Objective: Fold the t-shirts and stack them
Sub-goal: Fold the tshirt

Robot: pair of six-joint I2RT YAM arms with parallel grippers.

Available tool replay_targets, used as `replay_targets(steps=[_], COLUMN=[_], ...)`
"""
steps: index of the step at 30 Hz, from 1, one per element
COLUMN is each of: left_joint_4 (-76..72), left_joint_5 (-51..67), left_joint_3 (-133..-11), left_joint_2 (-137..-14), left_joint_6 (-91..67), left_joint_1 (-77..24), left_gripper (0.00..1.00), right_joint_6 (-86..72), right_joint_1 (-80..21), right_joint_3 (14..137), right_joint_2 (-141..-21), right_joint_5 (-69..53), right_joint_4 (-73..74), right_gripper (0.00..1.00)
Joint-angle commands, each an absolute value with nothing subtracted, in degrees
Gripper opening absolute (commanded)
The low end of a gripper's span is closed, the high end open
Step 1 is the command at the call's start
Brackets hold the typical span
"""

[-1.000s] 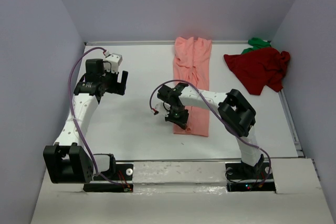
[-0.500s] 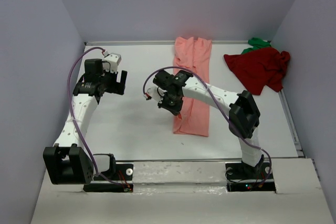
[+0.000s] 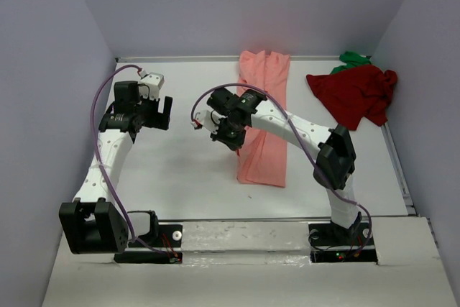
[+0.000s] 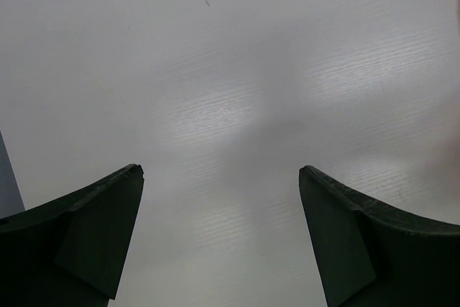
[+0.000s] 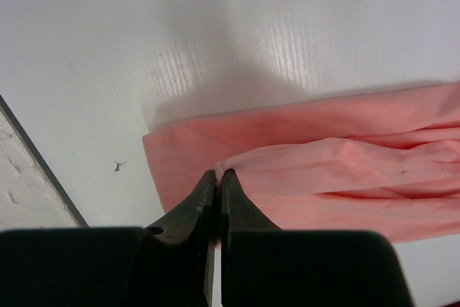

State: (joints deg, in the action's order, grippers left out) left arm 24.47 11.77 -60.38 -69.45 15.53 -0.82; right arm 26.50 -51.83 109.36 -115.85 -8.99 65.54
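My right gripper (image 5: 218, 175) is squeezed together, pinching a fold of the salmon-pink t-shirt (image 5: 345, 167). The shirt stretches long from my tips toward the frame's right. My left gripper (image 4: 221, 175) is spread wide, farther away.

Left half of the table (image 3: 180, 177) is bare, loads of room to pass. The salmon-pink t-shirt (image 3: 263, 159) runs down the middle, with the right arm (image 3: 298, 133) slung across it. A dark red t-shirt (image 3: 356, 95) and a green crumple (image 3: 353, 57) clog the far right corner by the wall (image 3: 424, 106).
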Motion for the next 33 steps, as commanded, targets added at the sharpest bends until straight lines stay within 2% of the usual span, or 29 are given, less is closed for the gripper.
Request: replay_targets(steps=[1, 10, 23, 33], left_joint_4=[22.8, 23.0, 23.2, 23.4], left_joint_5=[12.3, 13.1, 13.3, 14.4], left_joint_3=[-59.6, -60.6, -60.0, -60.6], left_joint_2=[-67.1, -68.3, -67.8, -68.8], left_joint_6=[15.1, 15.0, 15.1, 15.2], left_joint_1=[-0.4, -0.4, -0.4, -0.4], left_gripper=[0.99, 0.99, 0.99, 0.99], right_joint_6=[28.0, 28.5, 29.4, 28.5], right_joint_1=[-52.4, -52.4, -52.4, -52.4], right_joint_3=[111.5, 104.5, 109.3, 100.7], right_joint_2=[-114.9, -108.6, -110.2, -104.8], right_joint_5=[-8.1, -6.8, -11.6, -9.5], right_joint_4=[65.5, 62.9, 65.1, 64.2], right_gripper=[0.0, 0.0, 0.0, 0.0])
